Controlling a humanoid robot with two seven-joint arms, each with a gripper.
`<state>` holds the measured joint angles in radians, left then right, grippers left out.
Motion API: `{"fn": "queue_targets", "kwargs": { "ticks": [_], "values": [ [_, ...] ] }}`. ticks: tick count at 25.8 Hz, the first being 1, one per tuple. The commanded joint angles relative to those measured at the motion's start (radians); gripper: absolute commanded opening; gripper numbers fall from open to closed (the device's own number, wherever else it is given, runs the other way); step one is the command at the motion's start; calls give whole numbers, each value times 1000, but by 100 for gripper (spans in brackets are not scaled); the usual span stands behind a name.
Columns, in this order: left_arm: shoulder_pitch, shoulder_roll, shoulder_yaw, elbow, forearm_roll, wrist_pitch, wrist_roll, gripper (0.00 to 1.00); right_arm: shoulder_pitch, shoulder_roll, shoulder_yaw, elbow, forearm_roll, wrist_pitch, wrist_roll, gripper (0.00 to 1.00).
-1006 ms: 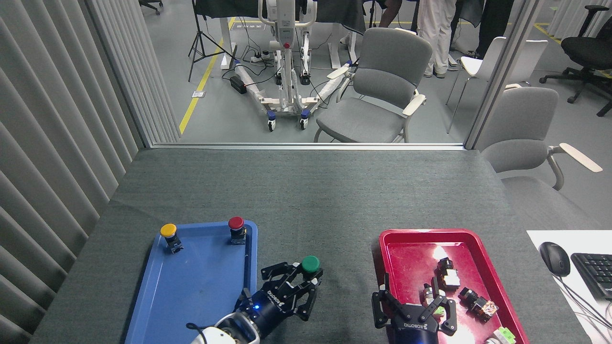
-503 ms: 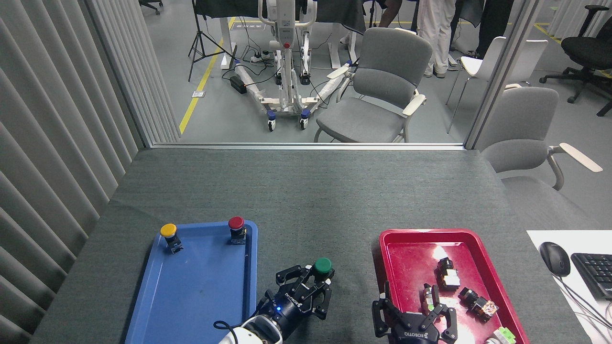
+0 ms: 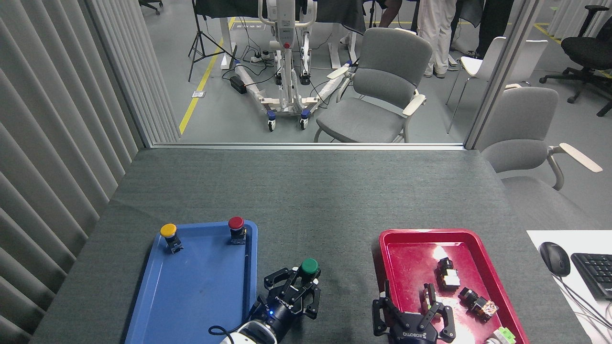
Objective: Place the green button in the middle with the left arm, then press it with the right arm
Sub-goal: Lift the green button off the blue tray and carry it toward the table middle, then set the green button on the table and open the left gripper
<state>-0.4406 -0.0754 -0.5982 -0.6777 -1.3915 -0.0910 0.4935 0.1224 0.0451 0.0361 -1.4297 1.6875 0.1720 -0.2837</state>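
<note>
The green button (image 3: 310,266) has a round green cap and stands on the grey table cloth between the two trays. My left gripper (image 3: 302,282) reaches up from the bottom edge, its black fingers opening around the button's dark base just below the cap. My right gripper (image 3: 414,306) sits low at the bottom edge over the front left corner of the red tray (image 3: 406,236). Its fingers are spread open and hold nothing.
A blue tray (image 3: 191,291) at the left holds a yellow button (image 3: 168,231) and a red button (image 3: 235,223) along its far edge. Several small dark parts (image 3: 447,273) lie in the red tray. A mouse (image 3: 554,258) and a keyboard (image 3: 595,272) sit at the far right.
My left gripper carried the green button to the right, then back left by about the same amount. My right gripper sank slightly toward the bottom edge.
</note>
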Motion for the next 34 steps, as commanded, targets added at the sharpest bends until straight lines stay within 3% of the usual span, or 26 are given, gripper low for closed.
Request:
{"fn": "queue_targets", "kwargs": {
  "ticks": [1, 2, 3, 6, 9, 14, 21, 27, 34],
  "values": [
    [3, 0, -2, 1, 3, 8, 0, 38, 3, -2, 24, 0, -6, 3, -8, 92],
    [8, 0, -2, 1, 3, 10, 2, 47, 3, -1, 27, 0, -6, 1, -8, 92],
    [14, 0, 0, 0, 5, 13, 3, 63, 3, -1, 28, 0, -8, 3, -8, 91],
    [29, 0, 1, -13, 5, 23, 22, 98, 3, -1, 28, 0, -8, 3, -8, 91],
    [33, 6, 0, -14, 2, 22, 23, 100, 3, 1, 31, -2, -8, 1, -8, 91],
    [60, 17, 1, -75, 2, 16, 22, 100, 3, 1, 34, -2, -8, -6, -6, 80],
    [191, 207, 18, -404, 83, 14, -7, 100, -6, -7, 73, 3, -8, -55, -9, 42],
    [313, 365, 187, -606, 154, 8, -7, 100, -20, 6, 105, 15, -8, -69, -3, 31],
    [462, 396, 517, -720, 174, -21, -9, 100, -125, 29, 133, 117, -9, -62, 8, 21]
  ]
}}
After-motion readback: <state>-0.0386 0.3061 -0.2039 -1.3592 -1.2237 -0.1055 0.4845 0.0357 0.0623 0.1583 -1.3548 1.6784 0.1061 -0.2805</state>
